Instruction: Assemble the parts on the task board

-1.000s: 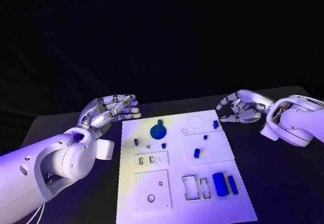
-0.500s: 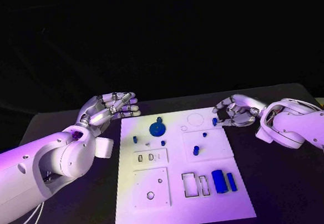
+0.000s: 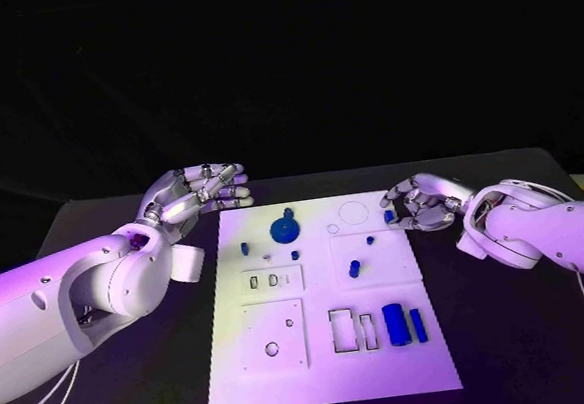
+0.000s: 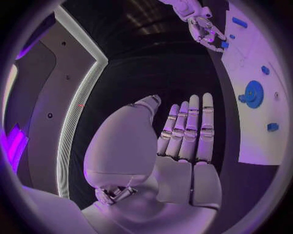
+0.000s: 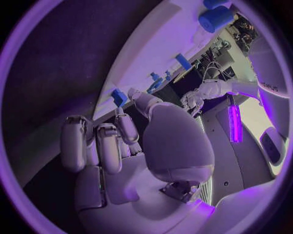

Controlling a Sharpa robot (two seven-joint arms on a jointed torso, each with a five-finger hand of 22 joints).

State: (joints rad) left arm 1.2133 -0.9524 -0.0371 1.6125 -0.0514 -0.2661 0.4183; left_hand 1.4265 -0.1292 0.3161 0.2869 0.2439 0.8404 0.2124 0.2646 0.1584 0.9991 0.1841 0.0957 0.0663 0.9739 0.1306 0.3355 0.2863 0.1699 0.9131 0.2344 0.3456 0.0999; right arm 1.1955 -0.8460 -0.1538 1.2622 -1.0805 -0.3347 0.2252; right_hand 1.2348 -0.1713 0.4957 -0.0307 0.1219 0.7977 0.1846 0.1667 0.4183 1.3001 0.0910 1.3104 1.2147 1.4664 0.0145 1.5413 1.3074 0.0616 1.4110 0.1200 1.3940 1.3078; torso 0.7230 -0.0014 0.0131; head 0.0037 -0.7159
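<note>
lying nearest the lower edge of the head view, the bottom of the task board (image 3: 331, 383) is bare white plate on the black table (image 3: 530, 352). a little further up, right of centre, a thick blue cylinder (image 3: 394, 326) and a slimmer blue bar (image 3: 417, 326) lie side by side next to two rectangular slots. in the middle of the board a short blue peg (image 3: 353, 270) lies on its own. further up and left of centre sits the blue gear (image 3: 285, 229), with small blue pieces near it.

at the board's upper right edge the right hand (image 3: 421, 205) has its fingers curled in; in the right wrist view a small blue part (image 5: 119, 97) sits at the tip of its thumb, but whether it is pinched i cannot tell.

off the board's upper left corner hovers the left hand (image 3: 201, 194), holding nothing, its fingers extended close together in the left wrist view and bent over in the head view.
</note>
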